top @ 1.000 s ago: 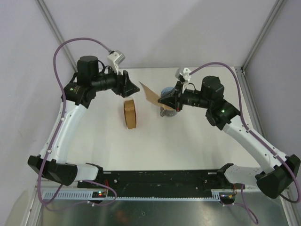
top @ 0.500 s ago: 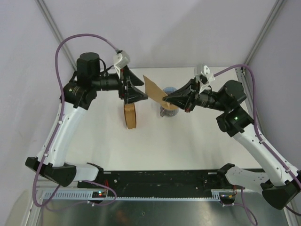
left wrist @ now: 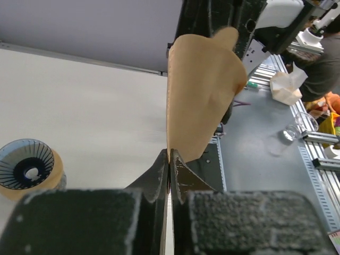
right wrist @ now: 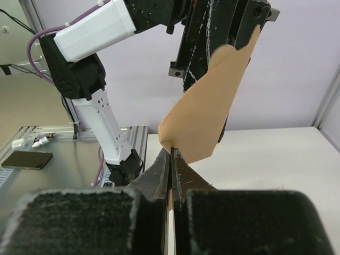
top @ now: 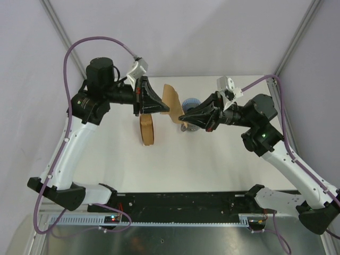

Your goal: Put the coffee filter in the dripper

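The coffee filter (top: 170, 101) is a thin brown paper fan held in the air between both arms, above the table's far middle. My left gripper (top: 169, 110) is shut on one of its edges; in the left wrist view the filter (left wrist: 199, 101) rises from the closed tips (left wrist: 170, 156). From the other side my right gripper (top: 180, 118) is shut on its pointed corner, and the filter (right wrist: 207, 117) stands above those tips (right wrist: 171, 151). The dripper (top: 190, 103), a blue ribbed cone in a tan collar, stands on the table just behind the right fingers, also in the left wrist view (left wrist: 26, 166).
A thick upright stack of brown filters (top: 147, 129) stands on the table below the left gripper. The left arm (right wrist: 90, 37) fills the upper left of the right wrist view. Metal frame posts (top: 289, 50) flank the white table (top: 212, 164).
The left gripper has moved onto the filter's edge and closed from open to shut on it. The right arm raised the filter, and the sheet now stands more edge-on.
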